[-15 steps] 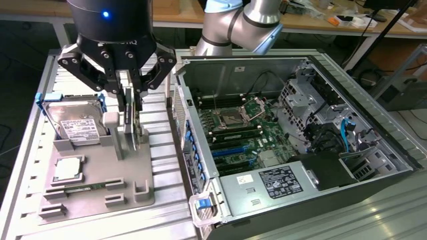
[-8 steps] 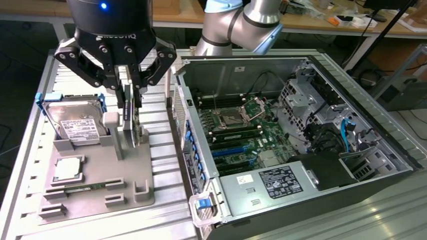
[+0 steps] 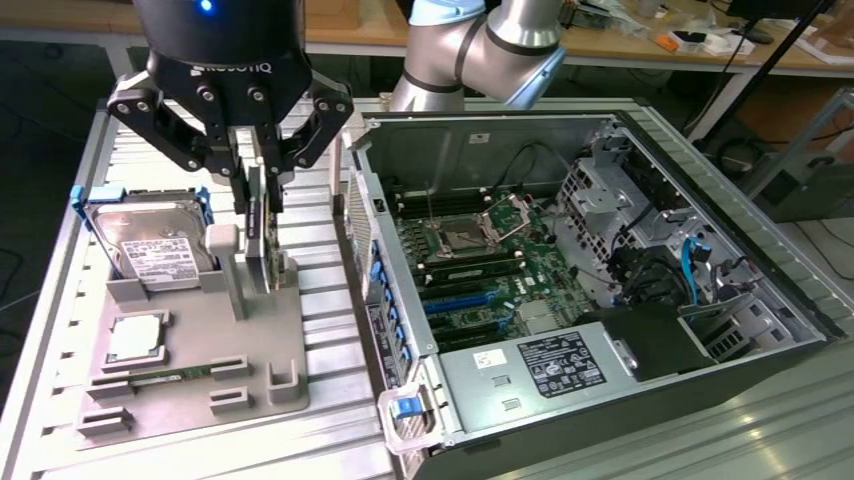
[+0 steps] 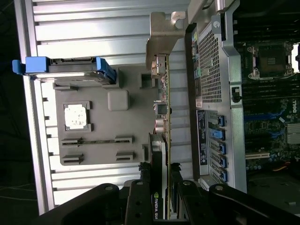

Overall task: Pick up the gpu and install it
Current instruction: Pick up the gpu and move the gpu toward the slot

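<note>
1. Record the gripper [image 3: 260, 185] as nearly closed, pads seemingly pressed on both faces of the gpu [image 3: 267, 250] near its upper edge. Judged a pinch grip, chosen to keep the card vertical.
2. Locate the gpu held edge-on in the air above the tray [image 3: 260, 335], bracket end away from the fingers in the wrist view. Lifted clear of its slot. Stood on edge, presumably, to offer two flat faces to the pads.
3. Note on the same tray: drive [image 3: 154, 250] propped upright just beside the gpu, CPU [image 3: 138, 338] flat in a recess, memory stick [image 3: 154, 377] lying in clips. Kept apart in separate seats, likely for clean access to one part at a time.
4. See the tray resting on the slatted table [image 3: 334, 300], just beside the case [image 3: 494, 120].
5. Find the case on its side, open upward, at the exterior view's right; probably laid so to allow entry from above.
6. Inside, spot the board [image 3: 467, 250] with blue slots [image 3: 461, 300] unoccupied; no gpu installed yet.
</note>
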You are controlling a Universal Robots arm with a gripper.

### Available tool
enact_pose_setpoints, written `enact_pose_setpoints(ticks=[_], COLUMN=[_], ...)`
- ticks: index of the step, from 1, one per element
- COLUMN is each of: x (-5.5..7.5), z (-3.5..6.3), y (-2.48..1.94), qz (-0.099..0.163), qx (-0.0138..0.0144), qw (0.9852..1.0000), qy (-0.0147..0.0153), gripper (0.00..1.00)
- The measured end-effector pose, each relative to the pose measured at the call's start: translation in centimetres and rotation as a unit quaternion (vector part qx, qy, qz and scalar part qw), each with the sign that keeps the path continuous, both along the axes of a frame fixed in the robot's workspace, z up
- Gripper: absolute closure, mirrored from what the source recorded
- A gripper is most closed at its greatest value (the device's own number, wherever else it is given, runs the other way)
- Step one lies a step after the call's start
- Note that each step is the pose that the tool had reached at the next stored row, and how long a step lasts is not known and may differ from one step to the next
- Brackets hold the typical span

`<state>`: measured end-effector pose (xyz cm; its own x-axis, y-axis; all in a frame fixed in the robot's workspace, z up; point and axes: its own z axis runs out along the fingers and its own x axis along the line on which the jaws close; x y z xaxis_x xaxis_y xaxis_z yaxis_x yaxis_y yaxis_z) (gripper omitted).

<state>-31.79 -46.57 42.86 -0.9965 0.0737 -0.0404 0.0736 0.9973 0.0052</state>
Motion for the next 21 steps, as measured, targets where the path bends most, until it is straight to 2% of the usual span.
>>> enact_pose_setpoints(ticks=[9,21], x=[0.2,1.8], z=[0.0,0.0], y=[0.0,0.01], qz=[0.0,0.0], qx=[0.0,0.0], qw=[1.0,1.0], qy=[0.0,0.0], gripper=[0.73,0.73])
